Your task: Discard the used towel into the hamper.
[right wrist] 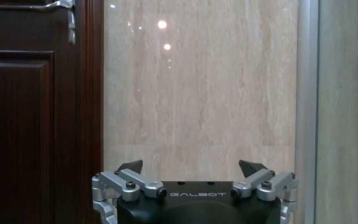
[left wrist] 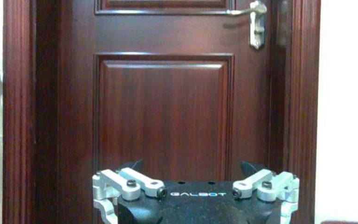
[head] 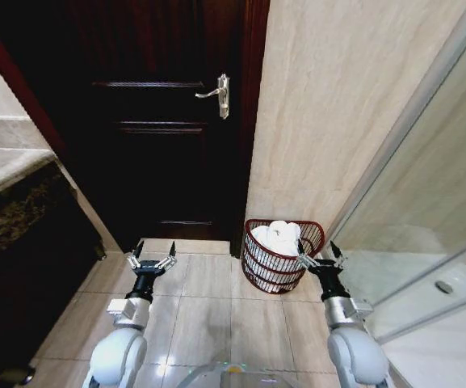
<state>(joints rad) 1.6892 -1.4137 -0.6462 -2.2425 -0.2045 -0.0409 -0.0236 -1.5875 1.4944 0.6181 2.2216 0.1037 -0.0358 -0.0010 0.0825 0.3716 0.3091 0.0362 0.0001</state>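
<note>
Already the white towel [head: 276, 239] is seen lying inside the hamper [head: 258, 273], which is set on the tiled floor [head: 208, 311] against the wall beside the door [head: 164, 121]. Both grippers, left [head: 151, 260] and right [head: 320, 255], are held low with fingers spread wide and empty, the right just beside the hamper's rim.

A dark wooden door [head: 164, 121] with a silver handle [head: 219, 94] is closed, set beside a beige marble-look wall [head: 337, 97]. Pale floor tiles [head: 208, 315] shine with reflected light. A dark stone counter [head: 10, 202] stands at the left, a glass shower screen [head: 426, 210] at the right.
</note>
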